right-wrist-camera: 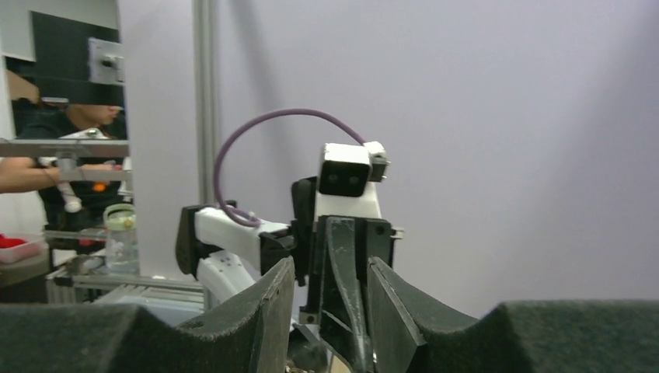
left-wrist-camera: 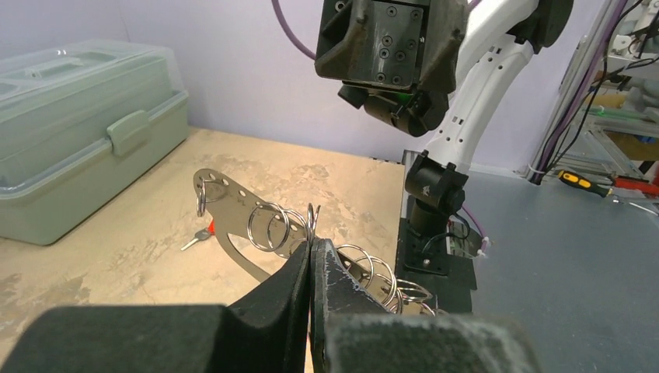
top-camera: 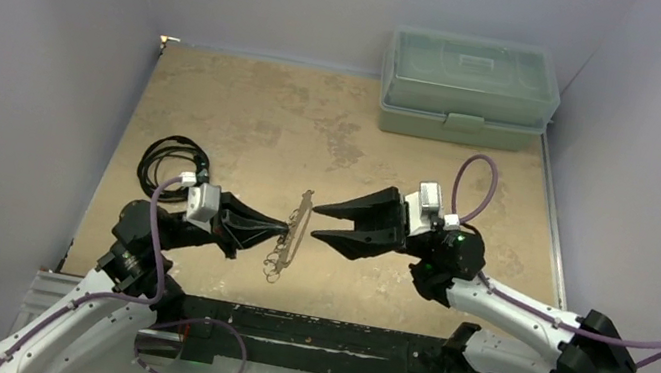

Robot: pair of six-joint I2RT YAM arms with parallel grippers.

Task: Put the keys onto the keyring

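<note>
The keyring (left-wrist-camera: 225, 198) is a flat pale metal strip with holes, carrying several silver wire rings. My left gripper (left-wrist-camera: 312, 247) is shut on one upright ring and holds the bunch above the table. From above, the keyring (top-camera: 290, 233) hangs at the left gripper's (top-camera: 285, 230) tips. The key (left-wrist-camera: 200, 235), tiny and silver with a red head, lies on the table behind the strip, partly hidden. I cannot make it out in the top view. My right gripper (top-camera: 317, 222) is open and empty, its tips facing the keyring from the right. In the right wrist view my open right gripper (right-wrist-camera: 326, 307) frames the left gripper's fingers (right-wrist-camera: 347, 295).
A pale green lidded toolbox (top-camera: 470, 88) stands at the back right and also shows in the left wrist view (left-wrist-camera: 70, 132). A coiled black cable (top-camera: 171, 160) lies at the left of the table. Grey walls close in three sides.
</note>
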